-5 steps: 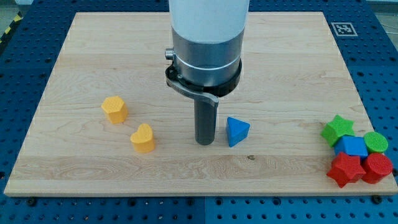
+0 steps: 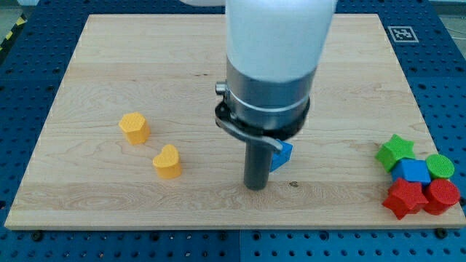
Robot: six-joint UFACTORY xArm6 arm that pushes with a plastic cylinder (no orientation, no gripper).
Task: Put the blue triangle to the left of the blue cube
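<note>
The blue triangle [image 2: 282, 155] lies at the lower middle of the wooden board [image 2: 109, 73], partly hidden behind my rod. My tip [image 2: 255, 186] rests on the board just left of and below the triangle, touching or nearly touching it. The blue cube [image 2: 413, 172] sits far to the view's right near the board's right edge, in a tight cluster of blocks.
Around the blue cube are a green star [image 2: 395, 151], a green cylinder [image 2: 440, 165], a red star [image 2: 404, 198] and a red block [image 2: 442, 195]. An orange hexagonal block [image 2: 135, 127] and an orange heart-shaped block [image 2: 167, 161] lie at the lower left.
My tip has moved right and slightly down, closing on the blue triangle, which my rod now partly covers. The other blocks have not moved.
</note>
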